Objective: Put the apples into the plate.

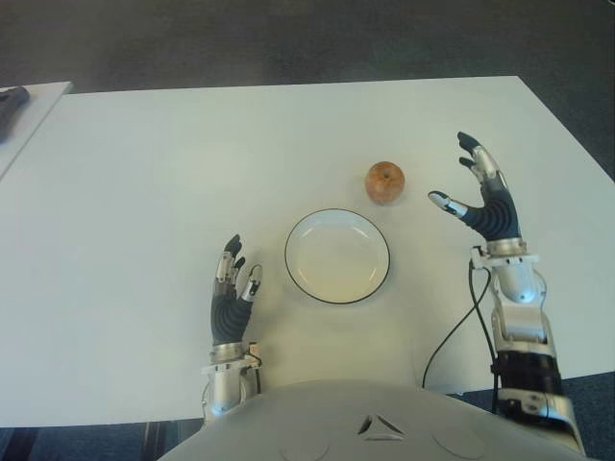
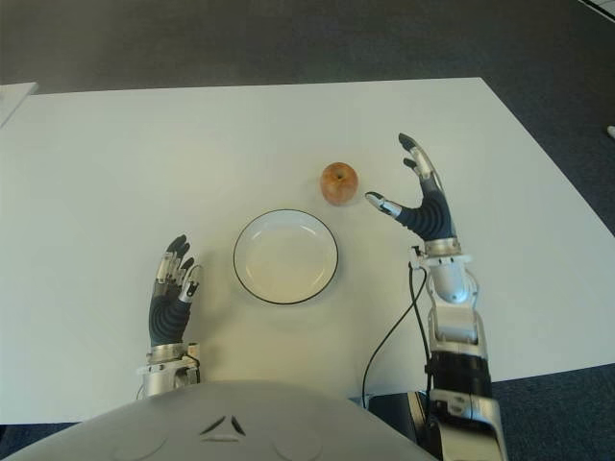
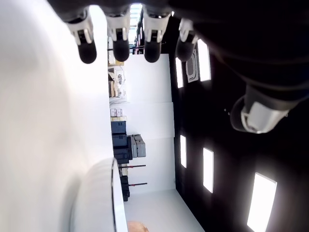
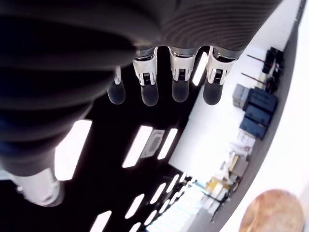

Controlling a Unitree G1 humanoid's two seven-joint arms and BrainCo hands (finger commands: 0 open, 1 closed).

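Your right hand (image 1: 478, 197): fingers spread, empty, just right of apple (image 1: 384, 182). Apple on table (image 1: 173, 173), just behind plate (image 1: 337, 255). Left hand (image 1: 232, 293): relaxed, empty, left of plate.

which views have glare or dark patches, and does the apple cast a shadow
Eye views: even light, the white table bright but readable, and only a faint soft shadow under the apple. Left wrist view: the table blown out to white, ceiling dark with bright panels behind the open left hand. Right wrist view: the right hand mostly in dark shade.
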